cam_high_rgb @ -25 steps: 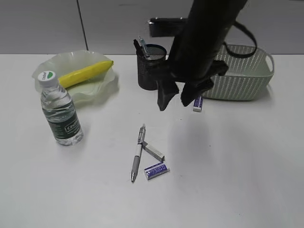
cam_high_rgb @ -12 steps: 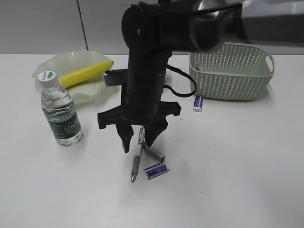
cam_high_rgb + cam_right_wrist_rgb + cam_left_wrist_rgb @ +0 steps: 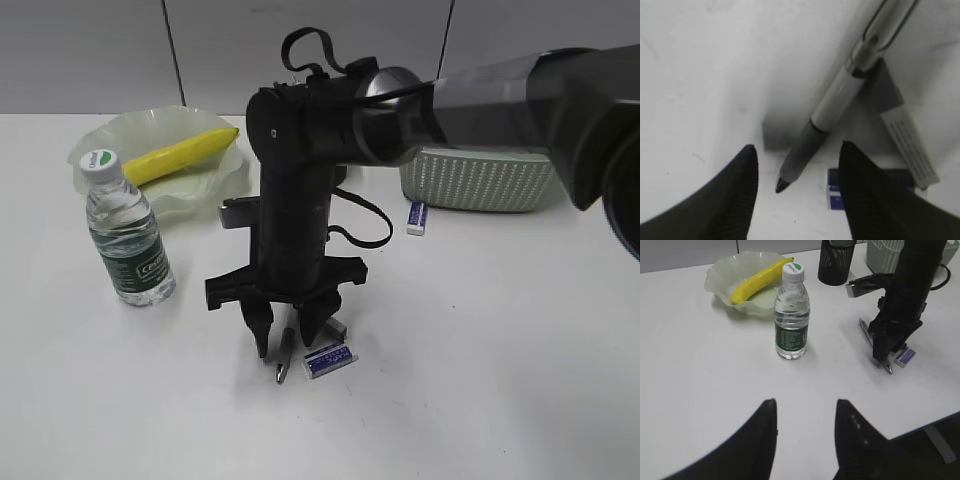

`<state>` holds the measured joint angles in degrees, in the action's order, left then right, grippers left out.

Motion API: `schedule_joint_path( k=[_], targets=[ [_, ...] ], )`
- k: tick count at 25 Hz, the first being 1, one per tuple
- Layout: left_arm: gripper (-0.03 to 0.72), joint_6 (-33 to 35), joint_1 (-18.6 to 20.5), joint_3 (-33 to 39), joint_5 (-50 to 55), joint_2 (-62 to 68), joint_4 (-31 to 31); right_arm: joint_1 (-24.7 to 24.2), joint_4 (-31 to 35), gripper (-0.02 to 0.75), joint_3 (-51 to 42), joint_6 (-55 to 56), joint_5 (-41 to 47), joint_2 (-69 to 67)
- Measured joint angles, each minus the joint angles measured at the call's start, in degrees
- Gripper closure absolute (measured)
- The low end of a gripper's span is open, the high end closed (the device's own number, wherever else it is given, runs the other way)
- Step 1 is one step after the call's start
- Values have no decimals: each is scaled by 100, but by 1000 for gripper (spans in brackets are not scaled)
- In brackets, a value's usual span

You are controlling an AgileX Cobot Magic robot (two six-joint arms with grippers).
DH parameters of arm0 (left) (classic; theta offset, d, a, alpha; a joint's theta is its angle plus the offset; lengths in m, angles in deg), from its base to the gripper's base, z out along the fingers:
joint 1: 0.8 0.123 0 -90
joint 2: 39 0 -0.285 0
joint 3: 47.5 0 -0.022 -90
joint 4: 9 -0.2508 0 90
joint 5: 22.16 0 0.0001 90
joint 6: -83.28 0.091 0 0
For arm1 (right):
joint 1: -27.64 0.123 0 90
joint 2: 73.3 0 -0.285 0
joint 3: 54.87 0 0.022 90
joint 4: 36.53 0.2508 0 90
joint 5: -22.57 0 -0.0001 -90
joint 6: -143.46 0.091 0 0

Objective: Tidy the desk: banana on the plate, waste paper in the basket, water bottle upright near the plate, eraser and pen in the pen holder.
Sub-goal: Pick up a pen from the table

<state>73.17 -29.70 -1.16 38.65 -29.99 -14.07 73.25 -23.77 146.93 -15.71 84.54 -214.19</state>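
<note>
A silver pen [image 3: 840, 95] lies on the white desk; only its tip [image 3: 281, 374] shows in the exterior view. My right gripper [image 3: 286, 345] points straight down, open, with a finger on each side of the pen's tip end [image 3: 798, 146]. A purple eraser [image 3: 330, 359] lies just right of it, and a grey-white one [image 3: 900, 135] beside the pen. Another eraser [image 3: 417, 217] lies near the basket [image 3: 480, 180]. The banana [image 3: 180, 155] lies on the green plate [image 3: 225, 190]. The water bottle [image 3: 125, 240] stands upright in front of the plate. My left gripper [image 3: 805, 405] is open and empty over bare desk. No waste paper shows.
The black mesh pen holder [image 3: 835, 265] stands at the back, hidden behind my right arm [image 3: 295, 200] in the exterior view. The desk's front edge [image 3: 920, 425] is close to the right of my left gripper.
My right arm has swung from the pen holder at the back to the front and come down, so its open fingers now straddle the pen. The objects have not moved.
</note>
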Motion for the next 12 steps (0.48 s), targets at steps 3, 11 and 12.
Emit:
schedule_joint_path(
  k=[3, 11, 12],
  targets=[
    [398, 0, 0, 0, 0, 0, 0, 0, 0, 332, 37, 2, -150, -122],
    [398, 0, 0, 0, 0, 0, 0, 0, -76, 628, 117, -9, -272, -230],
    [398, 0, 0, 0, 0, 0, 0, 0, -82, 629, 124, -35, -276, -232]
  ],
)
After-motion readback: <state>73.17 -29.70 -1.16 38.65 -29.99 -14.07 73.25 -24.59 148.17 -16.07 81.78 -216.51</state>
